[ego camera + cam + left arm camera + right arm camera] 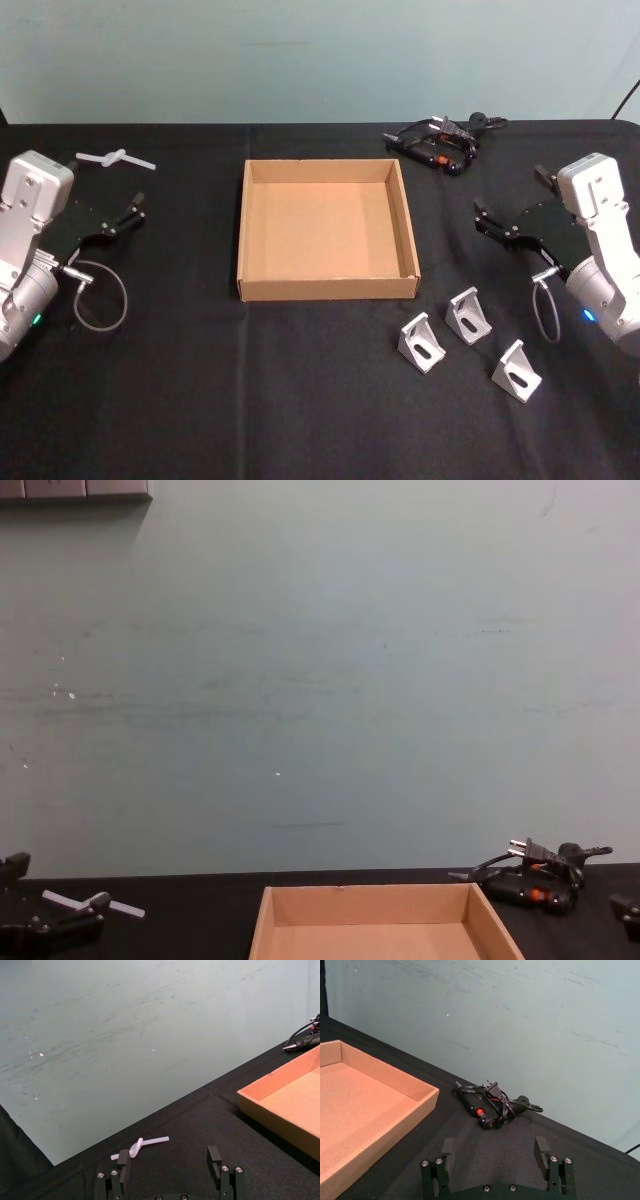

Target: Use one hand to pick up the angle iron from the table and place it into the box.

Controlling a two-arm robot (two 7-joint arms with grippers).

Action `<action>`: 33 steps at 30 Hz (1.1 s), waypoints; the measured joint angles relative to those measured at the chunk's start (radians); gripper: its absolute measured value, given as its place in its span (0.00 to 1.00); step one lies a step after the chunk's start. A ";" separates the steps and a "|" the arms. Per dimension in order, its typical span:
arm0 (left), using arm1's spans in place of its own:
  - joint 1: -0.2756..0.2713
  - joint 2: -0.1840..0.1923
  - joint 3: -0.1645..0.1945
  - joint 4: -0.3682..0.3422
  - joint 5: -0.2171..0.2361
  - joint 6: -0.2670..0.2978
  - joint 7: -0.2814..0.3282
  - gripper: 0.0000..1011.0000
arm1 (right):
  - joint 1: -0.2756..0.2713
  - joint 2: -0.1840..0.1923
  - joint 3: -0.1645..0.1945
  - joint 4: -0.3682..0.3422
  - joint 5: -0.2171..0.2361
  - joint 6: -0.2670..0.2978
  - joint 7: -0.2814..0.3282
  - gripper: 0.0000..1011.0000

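Observation:
Three silver angle irons lie on the black table (200,400) in front of the box's right corner: one (421,343) nearest the box, one (467,314) just behind it, one (516,372) farther right. The brown cardboard box (326,288) sits mid-table with nothing inside; its wall also shows as box (270,1115), box (380,1125) and box (375,905). My left gripper (137,208) hovers open at the far left, left gripper (171,1162) with a wide gap. My right gripper (510,200) hovers open at the right, behind the angle irons, right gripper (493,1152) holding nothing.
A black corded tool (438,143) with an orange button lies behind the box's right corner, also tool (490,1105) and tool (535,880). A white plastic piece (113,158) lies at the back left, white piece (140,1146). A pale green wall closes off the table's far edge.

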 joint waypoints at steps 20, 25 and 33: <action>0.000 0.000 0.000 0.000 0.000 0.000 0.000 0.99 | -0.147 0.087 0.118 -0.275 0.096 0.179 0.082 0.99; 0.000 0.000 0.000 0.000 0.000 0.000 0.000 0.99 | -0.215 0.132 0.160 -0.367 0.132 0.260 0.101 0.99; 0.000 0.000 0.000 0.000 0.000 0.000 0.000 0.99 | -0.361 0.209 0.243 -0.522 0.161 0.350 0.110 0.99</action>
